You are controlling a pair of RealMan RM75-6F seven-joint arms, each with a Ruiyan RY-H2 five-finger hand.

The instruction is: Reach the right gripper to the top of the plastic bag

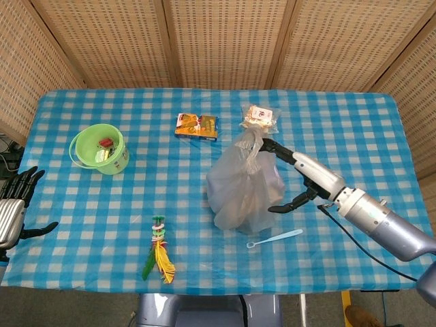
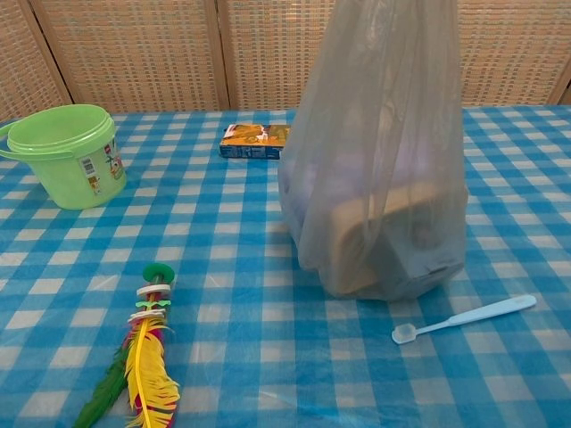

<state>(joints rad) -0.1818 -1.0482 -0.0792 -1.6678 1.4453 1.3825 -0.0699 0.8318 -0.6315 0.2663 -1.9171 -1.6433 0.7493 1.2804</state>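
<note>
A translucent grey plastic bag [image 1: 242, 184] stands upright mid-table with its gathered top [image 1: 251, 138] pointing up; boxes show through it in the chest view [image 2: 379, 178]. My right hand [image 1: 300, 178] is beside the bag's right side, fingers spread, with its upper fingertips [image 1: 267, 144] close to the bag's top and its thumb near the lower side. It holds nothing. My left hand [image 1: 15, 211] rests open at the table's left edge. Neither hand shows in the chest view.
A green bucket [image 1: 99, 149] sits at the left, an orange-blue box [image 1: 196, 126] and a small packet [image 1: 261, 117] behind the bag. A blue toothbrush [image 1: 274, 238] lies in front of the bag; a feather toy [image 1: 159, 255] lies near the front edge.
</note>
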